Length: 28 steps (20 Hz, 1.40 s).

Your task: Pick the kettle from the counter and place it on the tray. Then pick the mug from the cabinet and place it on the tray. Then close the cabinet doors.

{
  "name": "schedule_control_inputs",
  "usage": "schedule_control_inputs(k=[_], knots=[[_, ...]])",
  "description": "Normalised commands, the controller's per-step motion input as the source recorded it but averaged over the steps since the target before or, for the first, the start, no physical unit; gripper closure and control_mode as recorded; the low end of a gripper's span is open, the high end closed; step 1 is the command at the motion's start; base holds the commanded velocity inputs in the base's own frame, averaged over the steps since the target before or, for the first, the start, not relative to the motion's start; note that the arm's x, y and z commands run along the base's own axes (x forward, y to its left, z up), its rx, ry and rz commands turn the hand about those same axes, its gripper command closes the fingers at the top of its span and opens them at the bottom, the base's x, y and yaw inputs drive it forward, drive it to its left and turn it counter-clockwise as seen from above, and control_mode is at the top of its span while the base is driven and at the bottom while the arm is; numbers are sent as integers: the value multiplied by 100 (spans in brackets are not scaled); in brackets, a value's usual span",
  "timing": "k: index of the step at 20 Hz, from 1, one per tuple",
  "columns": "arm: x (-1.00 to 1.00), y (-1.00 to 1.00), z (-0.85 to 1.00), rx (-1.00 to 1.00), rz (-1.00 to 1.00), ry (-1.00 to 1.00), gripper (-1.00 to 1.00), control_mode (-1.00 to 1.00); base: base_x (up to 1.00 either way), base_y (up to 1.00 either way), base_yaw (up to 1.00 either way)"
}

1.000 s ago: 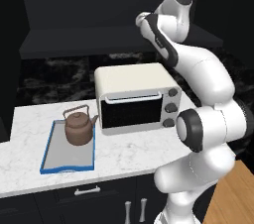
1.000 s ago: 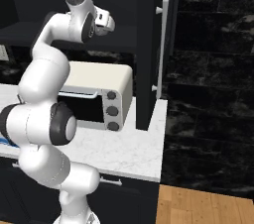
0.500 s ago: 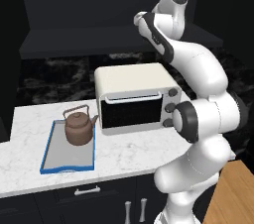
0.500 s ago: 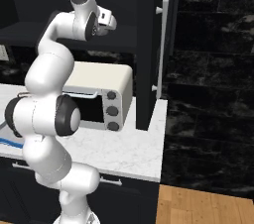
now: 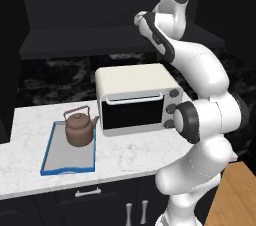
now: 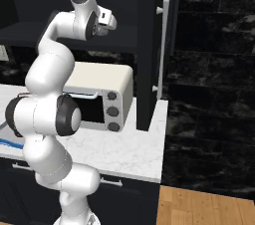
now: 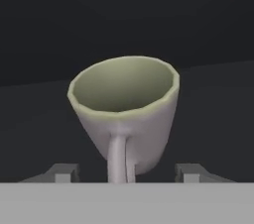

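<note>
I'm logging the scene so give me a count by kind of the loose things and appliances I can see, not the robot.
Kettle, on the tray: 1
Tray, on the counter: 1
Mug, in front of the tool: 1
Toaster oven, on the counter: 1
Total: 4

So the only thing that changed is the arm. Over the last second its elbow swung in toward the middle of the left base view, and the wrist stretched a bit further toward 11 o'clock into the cabinet point(image 5: 115, 15). In the right base view the elbow slid toward 1 o'clock while the hand crept toward 3.
</note>
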Motion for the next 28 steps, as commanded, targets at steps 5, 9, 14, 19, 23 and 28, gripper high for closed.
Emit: schedule_control_inputs(k=[5, 9, 14, 19, 23, 28], knots=[[0, 0, 0, 0, 0, 0, 100, -100, 0, 0, 0], [0, 0, 0, 0, 0, 0, 100, -100, 0, 0, 0], [-7, 0, 0, 0, 0, -1, 100, -100, 0, 0, 0], [-72, 0, 0, 0, 1, -8, 100, -100, 0, 0, 0], [-100, -15, 0, 0, 5, -14, 100, -100, 0, 0, 0], [-100, -20, 3, 1, 25, -20, 100, -100, 0, 0, 0]])
